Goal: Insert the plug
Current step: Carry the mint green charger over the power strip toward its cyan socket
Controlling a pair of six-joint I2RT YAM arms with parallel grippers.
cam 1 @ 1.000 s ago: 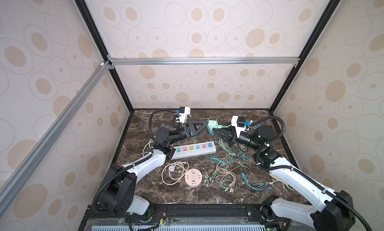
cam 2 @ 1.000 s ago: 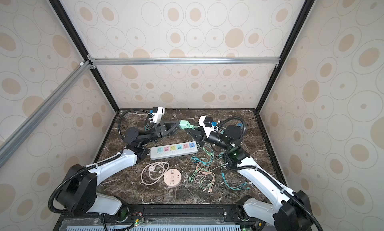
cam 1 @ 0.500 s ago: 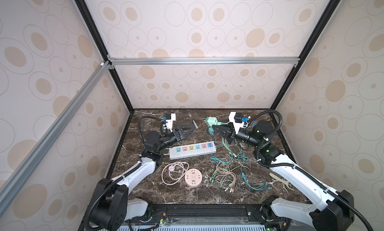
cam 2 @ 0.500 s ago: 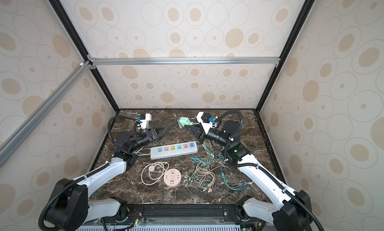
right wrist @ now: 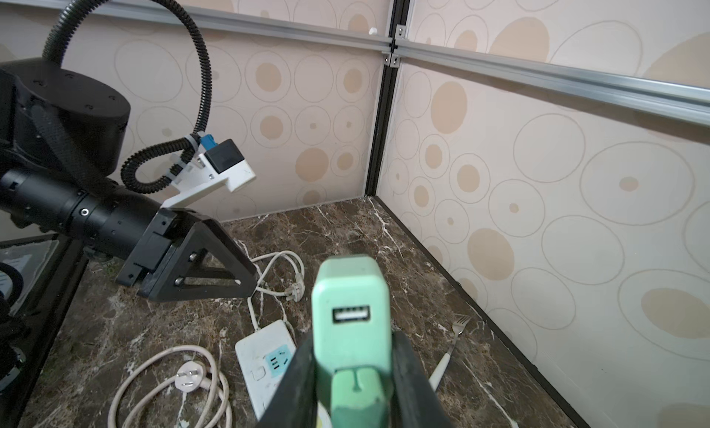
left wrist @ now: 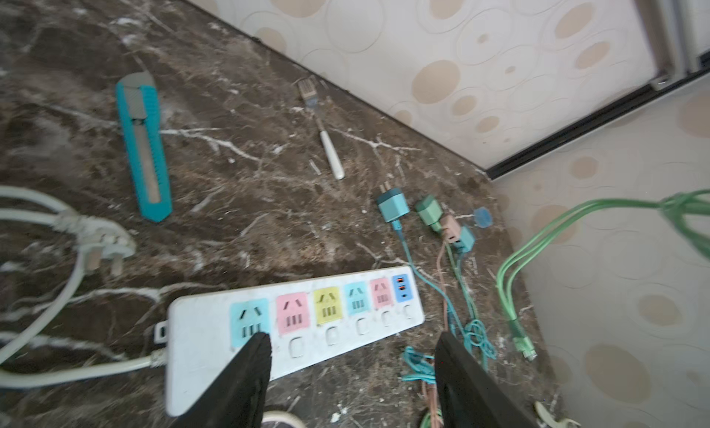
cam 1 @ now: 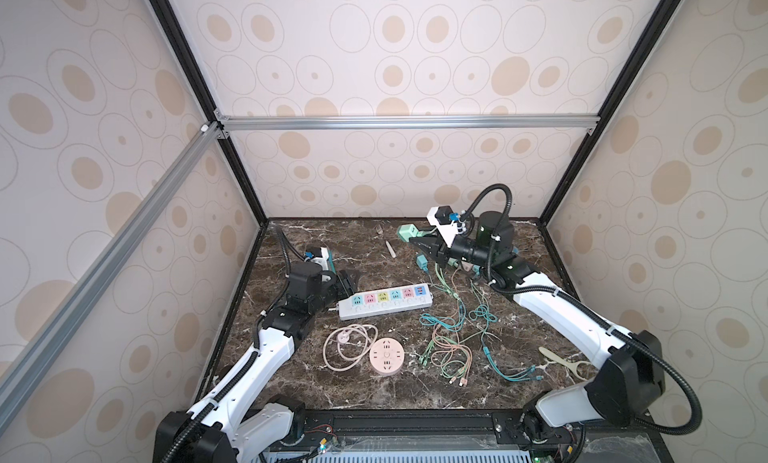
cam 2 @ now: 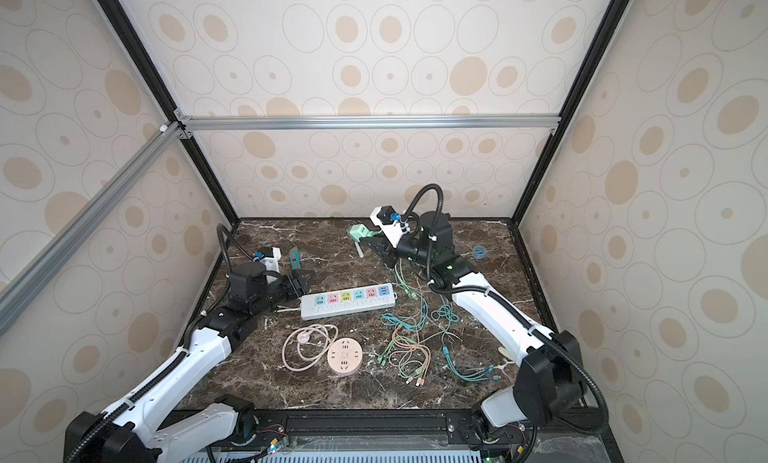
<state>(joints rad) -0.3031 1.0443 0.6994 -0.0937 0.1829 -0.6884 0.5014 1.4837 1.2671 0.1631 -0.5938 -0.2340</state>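
Plug point(right wrist: 349, 291), green and blocky, is pinched tight between the two fingers of the right claw point(right wrist: 351, 353). It is held up off the table point(cam 1: 374, 394) near the back wall, apart from the white power strip point(cam 1: 384, 301) with its colored holes. The left claw point(left wrist: 351, 341) is open with nothing in it, just by the strip's end where the cord comes out.

Robot test cell: wallpapered panels point(cam 1: 374, 45), aluminium rail point(cam 1: 407, 122), marble-look tabletop point(cam 1: 374, 390).
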